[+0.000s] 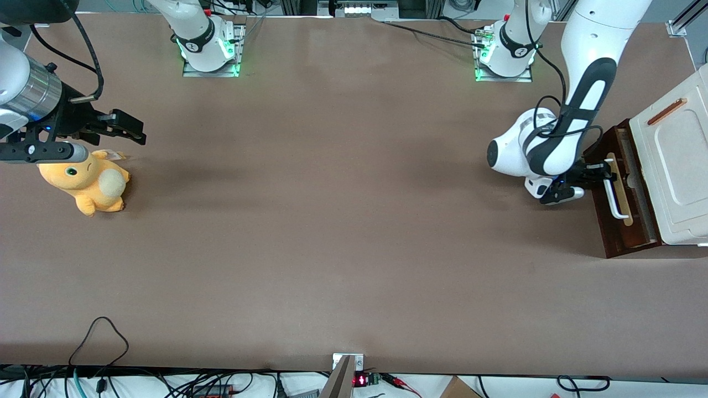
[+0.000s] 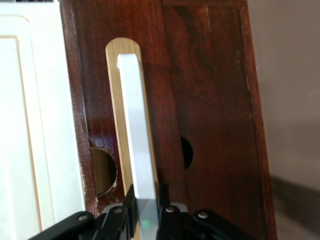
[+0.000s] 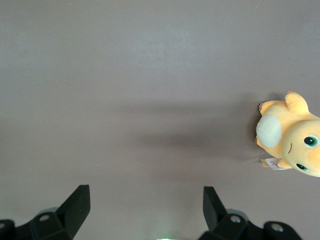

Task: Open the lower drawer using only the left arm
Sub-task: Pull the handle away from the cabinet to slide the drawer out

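Note:
The lower drawer (image 1: 611, 232) has a dark brown front, a white bar handle (image 1: 615, 193) and a pale tan strip. It stands slightly pulled out from under the cream cabinet top (image 1: 677, 166), with a narrow pale band of interior showing. The left arm (image 1: 553, 143) reaches down in front of the drawer, and its black gripper (image 1: 602, 170) is at the handle's end farther from the front camera. In the left wrist view the gripper (image 2: 147, 194) is shut on the white handle (image 2: 135, 125), one finger (image 2: 130, 197) against each side, over the drawer front (image 2: 165, 75).
The cabinet stands at the working arm's end of the brown table (image 1: 343, 221). An orange plush toy (image 1: 91, 182) lies toward the parked arm's end and also shows in the right wrist view (image 3: 290, 135). A black cable loop (image 1: 99, 331) lies near the table's front edge.

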You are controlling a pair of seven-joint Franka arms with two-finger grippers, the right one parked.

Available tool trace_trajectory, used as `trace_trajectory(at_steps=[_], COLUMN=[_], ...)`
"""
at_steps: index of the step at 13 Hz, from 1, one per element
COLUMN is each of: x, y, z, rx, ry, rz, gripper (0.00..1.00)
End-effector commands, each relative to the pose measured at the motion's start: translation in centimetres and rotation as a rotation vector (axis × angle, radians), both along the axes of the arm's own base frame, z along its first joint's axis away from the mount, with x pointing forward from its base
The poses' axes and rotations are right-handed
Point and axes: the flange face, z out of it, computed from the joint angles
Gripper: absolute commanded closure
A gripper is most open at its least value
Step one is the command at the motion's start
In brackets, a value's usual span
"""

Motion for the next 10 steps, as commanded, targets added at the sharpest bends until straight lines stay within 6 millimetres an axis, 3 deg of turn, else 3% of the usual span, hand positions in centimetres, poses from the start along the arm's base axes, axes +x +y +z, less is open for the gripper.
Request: trace_trajectory(at_steps=[1, 5, 10], x=[0.6, 0.3, 0.1], y=[-4.2, -6.8, -8.1], z=[0.9, 1.1, 1.3], rx=[-0.021, -0.039, -0.048], ry=[0.003, 0.005, 0.005], rz=[-0.102, -0.127, -0.120], gripper=[1.00, 1.00, 1.00])
